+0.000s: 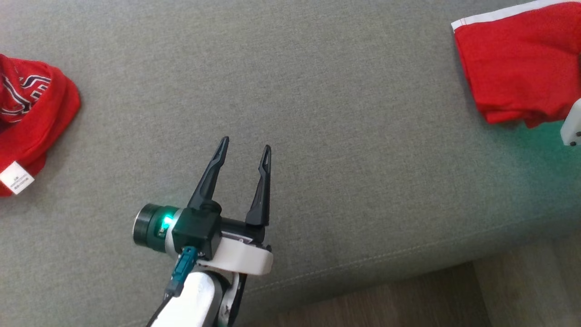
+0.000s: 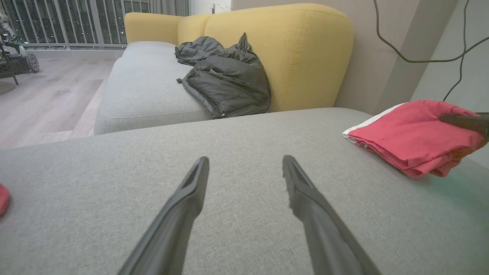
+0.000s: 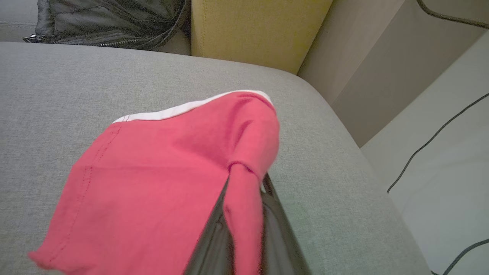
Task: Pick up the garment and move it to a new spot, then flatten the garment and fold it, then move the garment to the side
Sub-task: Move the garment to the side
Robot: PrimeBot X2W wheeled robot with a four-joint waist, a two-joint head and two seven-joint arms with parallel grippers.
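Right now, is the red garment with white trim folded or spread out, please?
Folded: the red fabric garment with white trim shows stacked layers along its edge; the right claw is shut on it.

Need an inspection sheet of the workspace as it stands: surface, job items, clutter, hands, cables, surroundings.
Surface: grey sofa cushion, woven fabric.
Job's things: folded red garment with white trim, lying near the cushion's right edge.
Clutter: crumpled red garment with a white label at the left edge; dark jacket leaning against the yellow backrest.
Hands: left hand open and empty, over mid-cushion; right hand shut on a fold of the folded red garment.
Cables: black cables hanging along the wall on the right.
Surroundings: wood floor, railing beyond it.
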